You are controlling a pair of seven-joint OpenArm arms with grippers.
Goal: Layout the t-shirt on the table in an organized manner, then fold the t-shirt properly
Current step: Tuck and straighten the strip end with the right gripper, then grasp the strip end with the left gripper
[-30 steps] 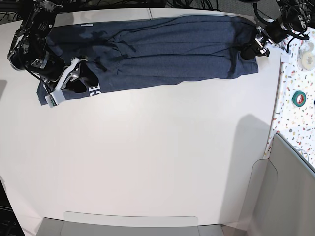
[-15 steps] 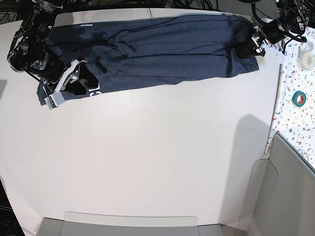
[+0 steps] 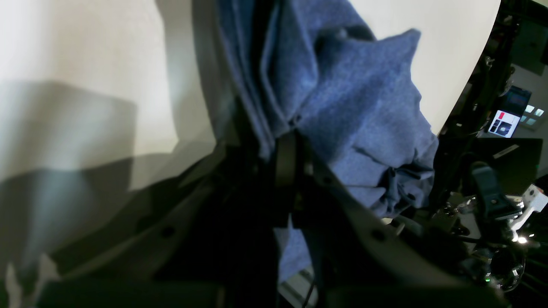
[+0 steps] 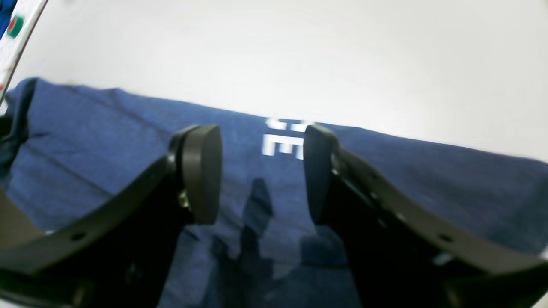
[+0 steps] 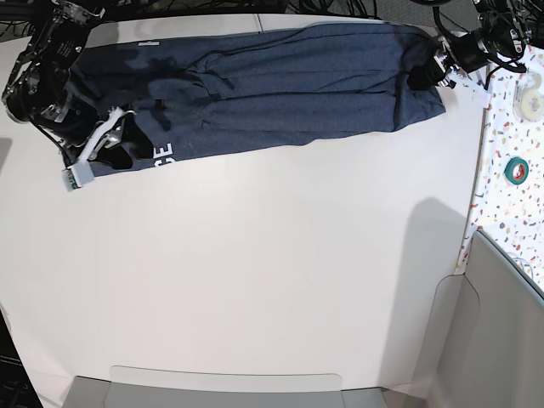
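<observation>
White matte table (image 5: 255, 272) fills most of the base view, rounded corners, bare across the whole near half. T-shirt (image 5: 280, 85) lies as a long folded dark navy band along the far edge, stretched side to side, white block letters (image 5: 163, 151) peeking at its near edge toward the view's left. Creases run lengthwise.

Left gripper (image 5: 425, 75) sits at the band's end on the view's right; wrist view shows its jaws pressed together with bunched navy cloth (image 3: 342, 111) pinched between them, fabric lifted into a ridge off the table.

Right gripper (image 4: 261, 171) is above the other end, jaws apart, nothing between them; wrist view shows both pads (image 4: 201, 171) over flat shirt fabric with the white letters just beyond. Not touching the cloth.

Beside the table on the view's right, a narrow white speckled surface (image 5: 510, 212) carries a green tape roll (image 5: 515, 170) and a whitish roll (image 5: 530, 93). Grey panels (image 5: 501, 331) stand at the near right corner, a grey edge (image 5: 229, 382) along the near side. Black cables (image 5: 340, 8) behind the far edge. Left wrist view catches dark clutter and a small lit screen (image 3: 505, 124) off the table.
</observation>
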